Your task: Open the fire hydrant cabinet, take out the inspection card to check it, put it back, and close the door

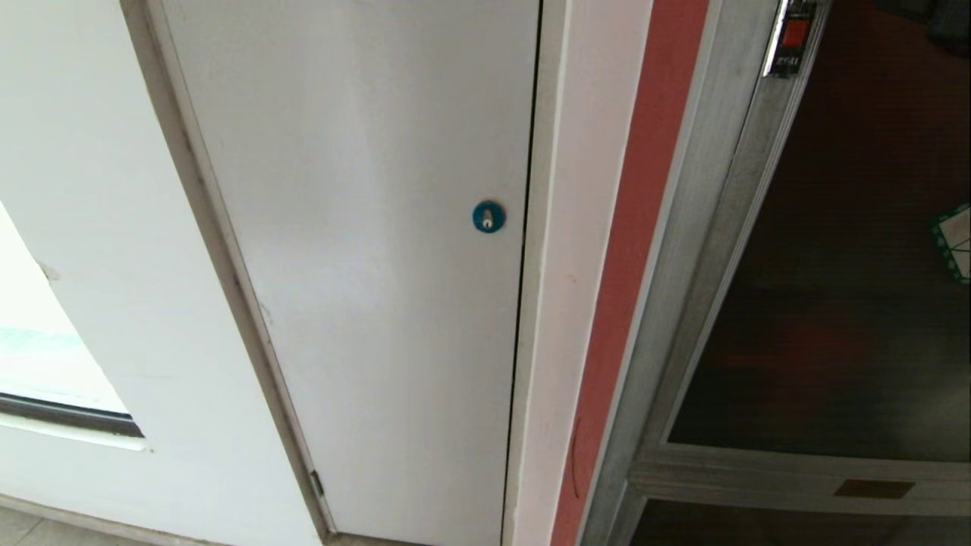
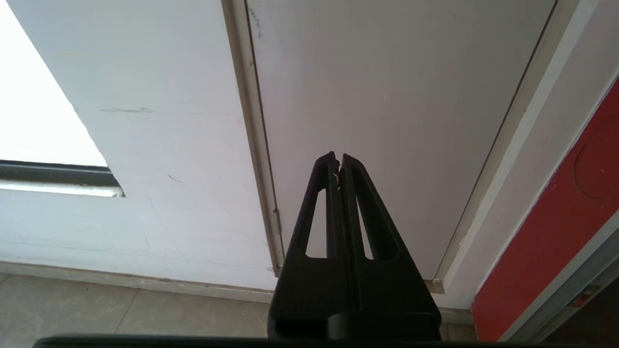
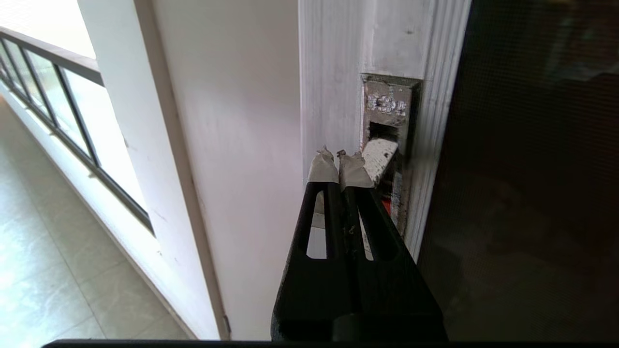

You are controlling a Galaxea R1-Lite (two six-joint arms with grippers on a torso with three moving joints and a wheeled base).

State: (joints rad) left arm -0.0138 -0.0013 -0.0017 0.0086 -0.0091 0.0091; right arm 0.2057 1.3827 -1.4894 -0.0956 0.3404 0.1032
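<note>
From the head view you are looking at the plain white door with its round blue lock; the fire hydrant cabinet is standing off to the right, red side panel beside a silver frame. Its tinted glass door is sitting flush in the frame, with the red latch tab at the top edge and a corner of the hexagonal sticker at the right. Neither arm is showing here, and the inspection card is not visible in any view.

In the left wrist view your left hand is hanging parked, fingers pressed together and holding nothing, pointing at the white door low near the floor.

In the right wrist view your right hand is closed and empty, taped tips just beside the latch recess in the door frame.

You appear to be on the opening step. Next, you are likely needing to hook the latch and pull the door outward.
</note>
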